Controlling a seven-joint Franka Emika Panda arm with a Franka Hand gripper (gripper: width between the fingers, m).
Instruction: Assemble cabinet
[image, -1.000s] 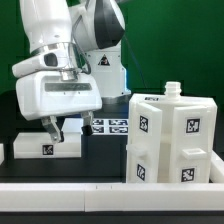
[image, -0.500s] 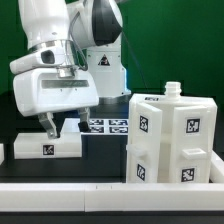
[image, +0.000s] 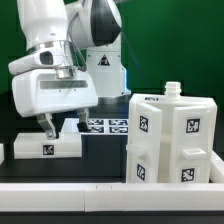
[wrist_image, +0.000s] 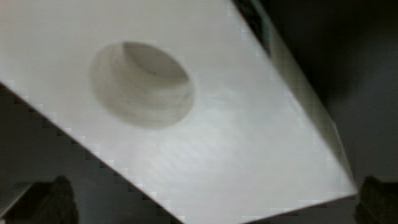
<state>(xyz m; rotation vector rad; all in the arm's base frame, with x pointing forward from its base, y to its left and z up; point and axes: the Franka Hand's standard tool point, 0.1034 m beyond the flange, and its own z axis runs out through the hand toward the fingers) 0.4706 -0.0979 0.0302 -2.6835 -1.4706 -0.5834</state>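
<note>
The cabinet's boxy white body (image: 170, 140) stands at the exterior view's right, with black-and-white tags on its faces and a small knob (image: 172, 90) on top. A low white cabinet block (image: 45, 148) with one tag lies at the left. My gripper (image: 50, 130) hangs just over that block, open, one finger to each side and dark gaps between fingers and block. In the wrist view the block's white face (wrist_image: 196, 130) with a round recess (wrist_image: 143, 80) fills the picture. The dark fingertips (wrist_image: 45, 200) show at the lower corners around my gripper (wrist_image: 210, 205).
The marker board (image: 105, 126) lies flat on the dark table behind, between the block and the cabinet body. The robot's base (image: 105, 60) rises at the back. A white rail (image: 110, 195) runs along the front edge. A small white piece (image: 2, 152) shows at the far left.
The arm has shifted a little toward the exterior view's left over the low block. The jaws have stayed open and the cabinet parts have not moved.
</note>
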